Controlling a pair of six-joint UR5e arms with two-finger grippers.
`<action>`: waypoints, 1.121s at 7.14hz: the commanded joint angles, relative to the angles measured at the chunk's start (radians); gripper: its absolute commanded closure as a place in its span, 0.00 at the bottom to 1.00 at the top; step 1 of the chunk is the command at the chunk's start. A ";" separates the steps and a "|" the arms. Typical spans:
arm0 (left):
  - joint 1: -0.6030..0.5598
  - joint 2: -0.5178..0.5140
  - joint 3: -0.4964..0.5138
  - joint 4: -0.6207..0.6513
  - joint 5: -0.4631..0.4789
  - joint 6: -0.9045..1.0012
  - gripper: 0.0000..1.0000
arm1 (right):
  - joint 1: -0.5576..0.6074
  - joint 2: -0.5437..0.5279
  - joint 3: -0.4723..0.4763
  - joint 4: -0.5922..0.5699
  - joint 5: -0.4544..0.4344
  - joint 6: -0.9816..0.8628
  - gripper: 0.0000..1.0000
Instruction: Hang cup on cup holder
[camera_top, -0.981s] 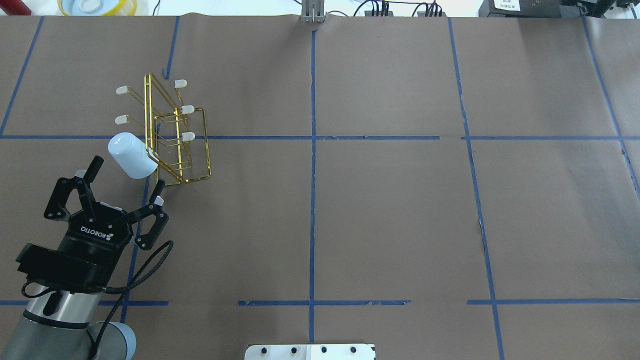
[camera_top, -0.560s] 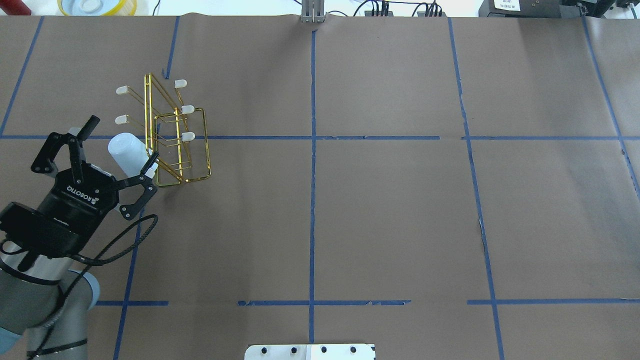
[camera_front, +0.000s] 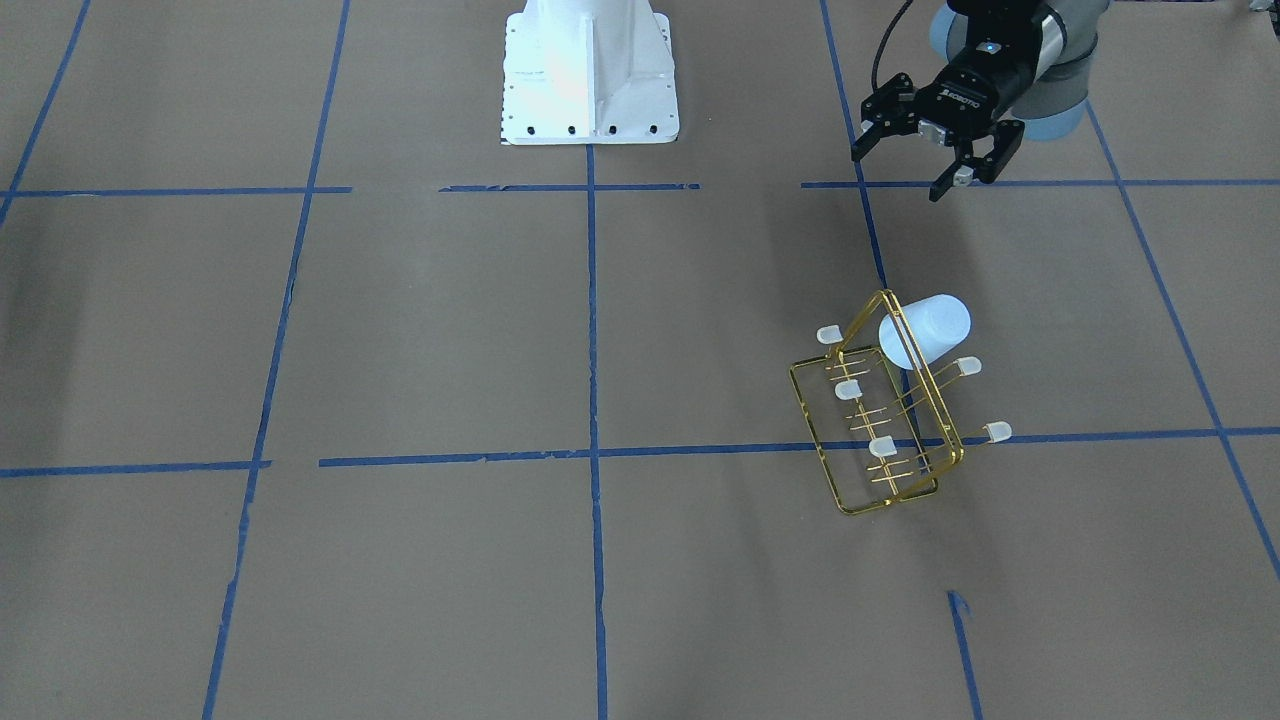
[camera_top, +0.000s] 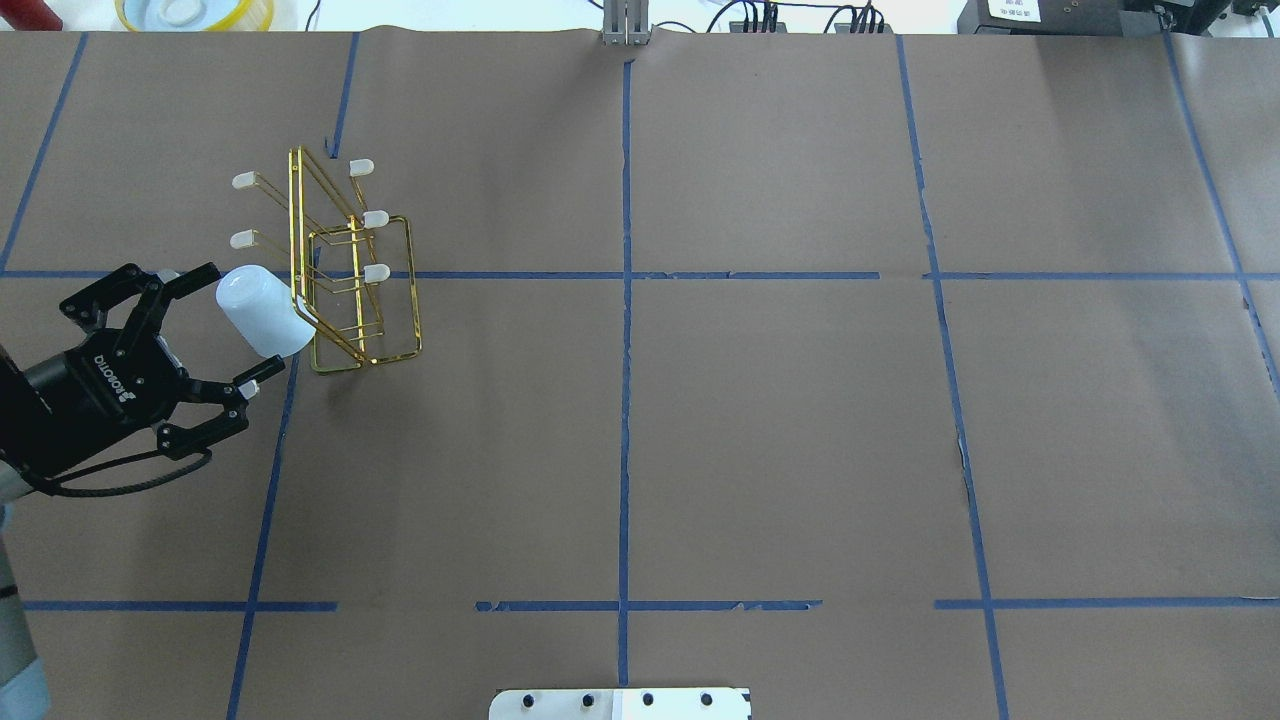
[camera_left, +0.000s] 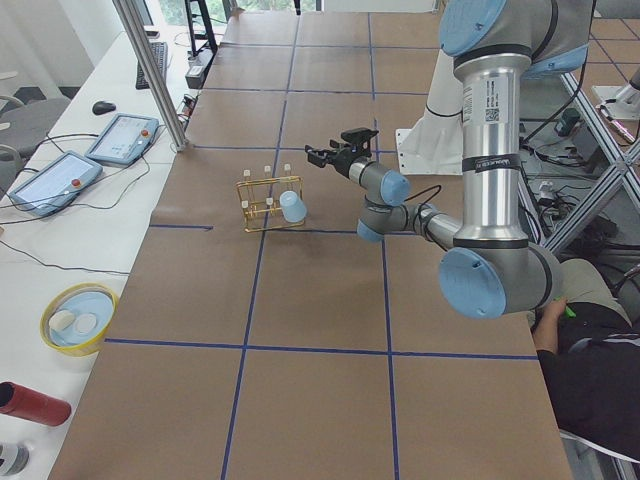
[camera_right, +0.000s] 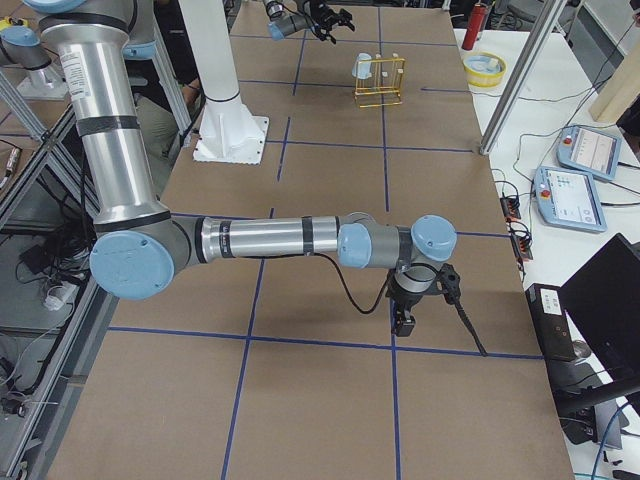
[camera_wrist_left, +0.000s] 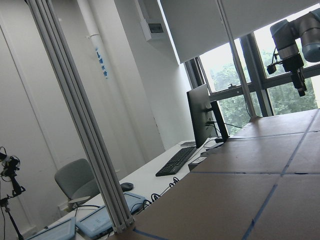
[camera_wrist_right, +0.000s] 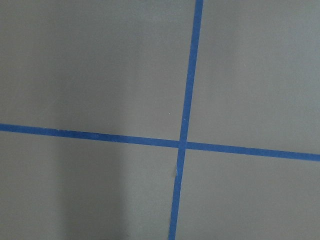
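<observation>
Left gripper (camera_front: 900, 175) has swung down and closer to the cup since a second ago, jaws wide, empty. Cup (camera_top: 258, 308) stays put, mouth over the lowest near-side prong of the cup holder (camera_top: 345, 290). Looks like an approach: keep the jaws spread, no brushing the loose cup. Overhead puts a fingertip right by the cup; front-facing view shows the gripper well apart. Right gripper (camera_right: 405, 322) is parked far off, and whether it is open I cannot tell.
</observation>
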 joint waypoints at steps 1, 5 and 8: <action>-0.232 0.022 0.007 0.174 -0.311 -0.158 0.00 | 0.001 0.000 0.001 0.000 0.000 0.000 0.00; -0.571 0.002 0.129 0.559 -0.578 -0.266 0.00 | 0.001 0.000 0.001 0.000 0.000 0.000 0.00; -0.807 -0.005 0.155 0.866 -0.907 -0.217 0.00 | 0.001 0.000 -0.001 0.000 0.000 0.000 0.00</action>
